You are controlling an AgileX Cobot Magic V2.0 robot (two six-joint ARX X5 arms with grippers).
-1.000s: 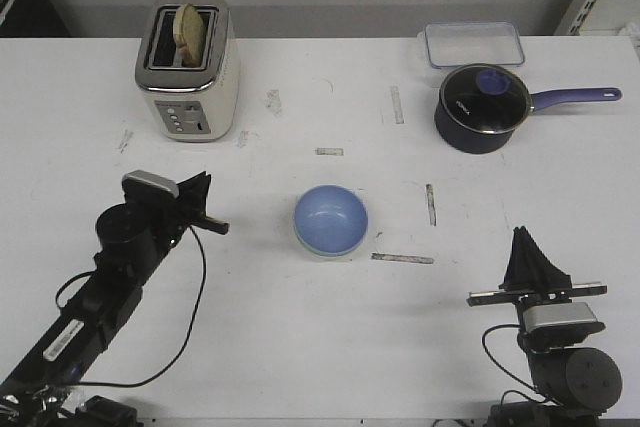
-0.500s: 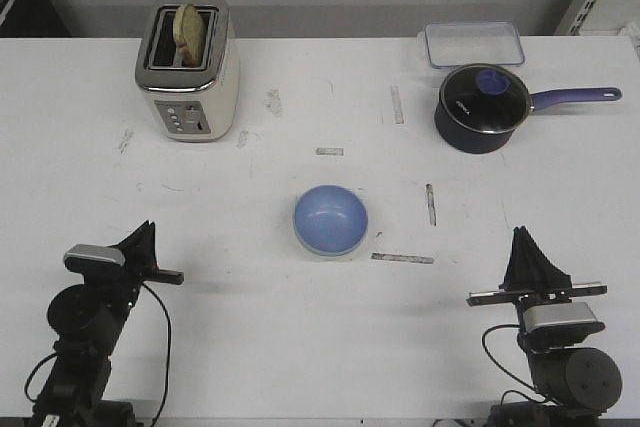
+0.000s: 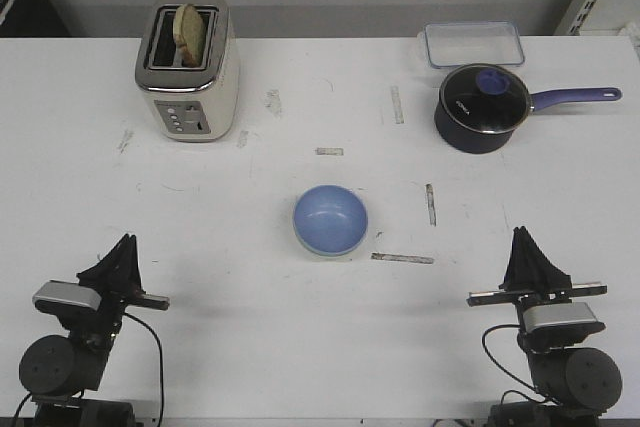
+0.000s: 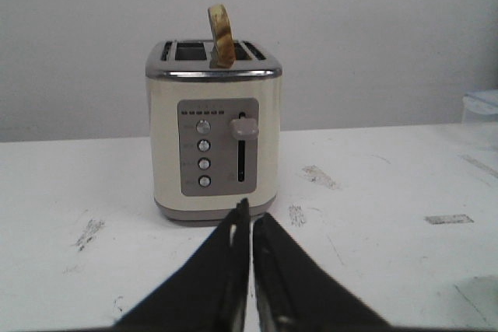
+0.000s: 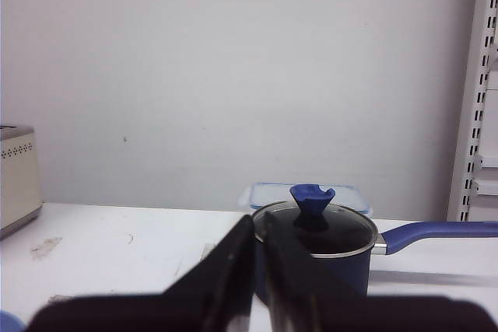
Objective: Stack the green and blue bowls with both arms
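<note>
The light blue bowl (image 3: pixel 331 218) sits nested in the pale green bowl, whose rim (image 3: pixel 312 250) shows just under it, in the middle of the table in the front view. My left gripper (image 3: pixel 126 242) is shut and empty near the table's front left, well apart from the bowls; in the left wrist view it (image 4: pixel 249 212) points at the toaster. My right gripper (image 3: pixel 521 234) is shut and empty near the front right; in the right wrist view it (image 5: pixel 258 224) points at the saucepan. A sliver of blue bowl (image 5: pixel 5 322) shows at that view's edge.
A cream toaster (image 3: pixel 187 69) with a slice of bread stands at the back left, also in the left wrist view (image 4: pixel 214 145). A navy saucepan (image 3: pixel 482 107) with a lid and long handle stands at the back right, a clear container (image 3: pixel 472 43) behind it.
My left arm has drawn back from beside the bowls to the front left edge of the table, gripper now pointing at the toaster. The right arm and the bowls have not moved.
</note>
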